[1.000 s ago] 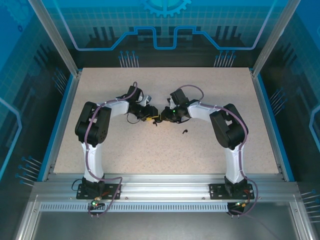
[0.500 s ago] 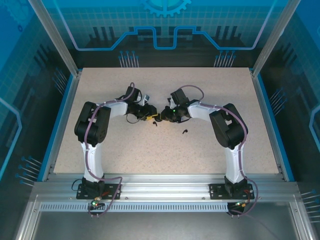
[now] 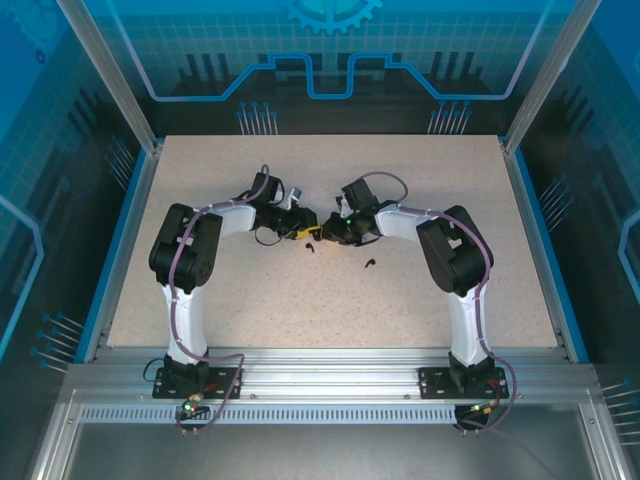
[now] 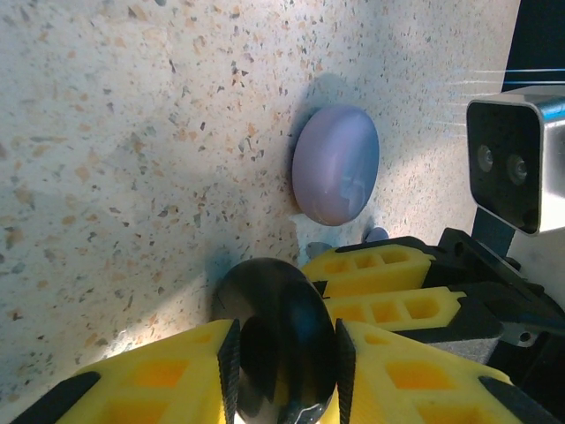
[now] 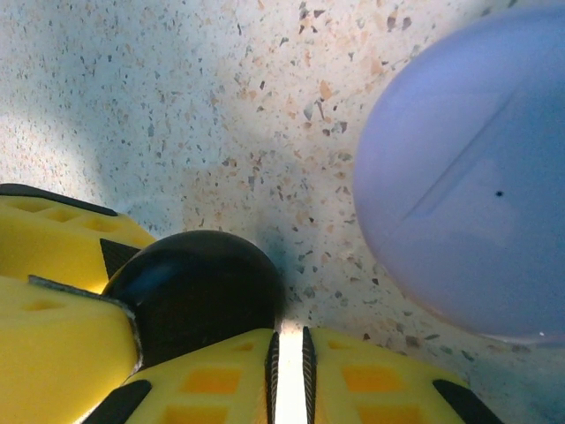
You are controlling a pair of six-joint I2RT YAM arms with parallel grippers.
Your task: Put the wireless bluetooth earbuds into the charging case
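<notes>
Left arm [image 3: 186, 250], right arm [image 3: 455, 252]: jaws tip-to-tip

The table [image 4: 132, 132] is pale beige, speckled with dark and orange flecks. Centre right in the left wrist view the lilac case [image 4: 335, 165] is pale and plain; at the bottom the black case [image 4: 278, 344] is glossy. The fingers [image 4: 150, 380] are yellow. In the top view the arms [image 3: 232, 215] are white and black, and the walls [image 3: 320, 60] are blue with a line grid.
</notes>
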